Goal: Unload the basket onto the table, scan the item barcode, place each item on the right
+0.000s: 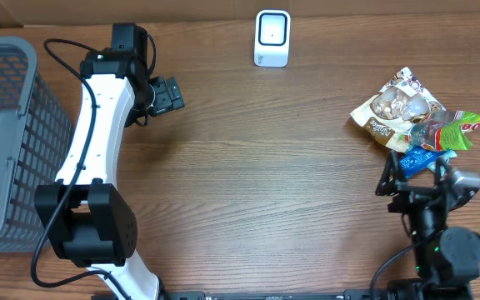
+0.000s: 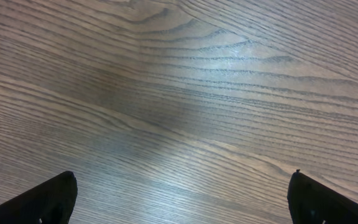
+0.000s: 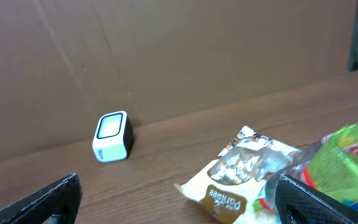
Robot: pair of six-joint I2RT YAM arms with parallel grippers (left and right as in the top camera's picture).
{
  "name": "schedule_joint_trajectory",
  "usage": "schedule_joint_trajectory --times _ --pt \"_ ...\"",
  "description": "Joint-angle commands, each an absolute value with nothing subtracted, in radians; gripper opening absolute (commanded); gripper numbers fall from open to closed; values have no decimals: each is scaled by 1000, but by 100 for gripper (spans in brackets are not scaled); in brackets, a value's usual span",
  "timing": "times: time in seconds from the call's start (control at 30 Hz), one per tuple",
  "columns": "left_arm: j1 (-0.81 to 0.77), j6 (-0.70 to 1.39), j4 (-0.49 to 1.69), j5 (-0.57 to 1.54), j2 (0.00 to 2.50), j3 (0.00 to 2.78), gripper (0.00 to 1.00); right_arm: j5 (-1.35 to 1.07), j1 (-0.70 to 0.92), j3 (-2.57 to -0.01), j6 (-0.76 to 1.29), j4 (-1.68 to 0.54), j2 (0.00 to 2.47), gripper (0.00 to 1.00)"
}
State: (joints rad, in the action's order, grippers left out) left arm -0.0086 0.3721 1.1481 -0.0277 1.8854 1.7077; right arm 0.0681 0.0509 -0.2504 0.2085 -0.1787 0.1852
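Snack packets (image 1: 398,108) are lying in a loose pile at the right edge of the table (image 1: 265,183). From the left, a grey mesh basket (image 1: 7,125) is sitting at the table's edge, the left gripper (image 1: 172,94) is hovering near it over bare wood with jaws standing wide and holding nothing, and a white scanner (image 1: 272,37) is standing upright at the back edge. Furthest right, the right gripper (image 1: 415,173) is hanging just beside the pile, jaws spread wide and empty.
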Motion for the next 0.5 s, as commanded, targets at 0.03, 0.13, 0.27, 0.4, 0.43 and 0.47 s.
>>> schedule_joint_trajectory --times 0.03,0.13,0.27,0.4,0.43,0.47 --pt "-7 386 1147 -33 1893 1724 100 77 68 -168 209 -143 94 100" --pt "-7 386 1147 -33 1893 1724 100 78 68 -134 208 -144 67 100" --pt "-7 386 1147 -33 1893 1724 100 77 68 -84 209 -142 45 100" --pt "-7 386 1147 -33 1893 1724 100 77 68 -44 209 -142 10 100" --pt "-7 386 1147 -33 1893 1724 100 76 68 -35 208 -135 1 100" --pt "-7 386 1147 -33 1893 1724 100 77 68 -31 208 -122 2 100"
